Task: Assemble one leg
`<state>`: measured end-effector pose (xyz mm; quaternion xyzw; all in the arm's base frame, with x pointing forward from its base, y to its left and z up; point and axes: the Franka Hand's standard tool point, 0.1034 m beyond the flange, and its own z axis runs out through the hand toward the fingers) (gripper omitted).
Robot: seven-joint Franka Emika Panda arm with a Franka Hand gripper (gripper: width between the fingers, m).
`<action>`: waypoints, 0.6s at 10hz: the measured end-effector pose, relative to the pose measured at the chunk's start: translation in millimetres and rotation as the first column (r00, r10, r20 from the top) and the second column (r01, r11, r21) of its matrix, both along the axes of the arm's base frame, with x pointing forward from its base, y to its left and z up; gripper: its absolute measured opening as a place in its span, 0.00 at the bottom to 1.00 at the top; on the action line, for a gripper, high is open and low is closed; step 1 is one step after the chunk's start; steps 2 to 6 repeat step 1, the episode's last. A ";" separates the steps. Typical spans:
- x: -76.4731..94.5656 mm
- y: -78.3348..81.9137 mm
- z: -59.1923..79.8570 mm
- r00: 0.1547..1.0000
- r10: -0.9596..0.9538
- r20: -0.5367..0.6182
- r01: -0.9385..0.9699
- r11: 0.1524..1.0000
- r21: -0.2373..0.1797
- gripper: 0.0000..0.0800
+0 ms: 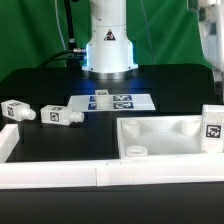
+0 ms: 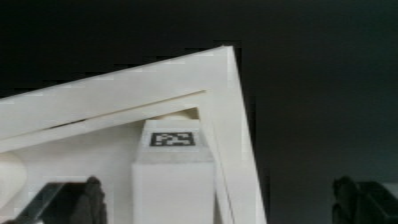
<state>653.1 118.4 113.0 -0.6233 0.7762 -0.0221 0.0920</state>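
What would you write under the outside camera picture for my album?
Two legs lie beside the marker board, tray piece nearby.

White plastic on matt black

Legs (image 1: 18, 111) and tray (image 1: 165, 135) smooth matt plastic; table (image 1: 40, 85) matt black; marker board (image 1: 112, 102) flat white.

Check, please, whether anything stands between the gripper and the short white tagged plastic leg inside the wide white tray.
Nothing visible does. In the wrist view the short white tagged plastic leg stands uncovered before the open gripper, inside the wide white tray's corner.
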 end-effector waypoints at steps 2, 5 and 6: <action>0.2 0.1 -1.0 1.000 0.002 -0.001 -0.002 1.000 -0.001 0.81; 0.2 0.1 -1.0 1.000 0.002 -0.001 -0.002 1.000 -0.001 0.81; 0.2 0.1 -1.0 1.000 0.002 -0.001 -0.002 1.000 -0.001 0.81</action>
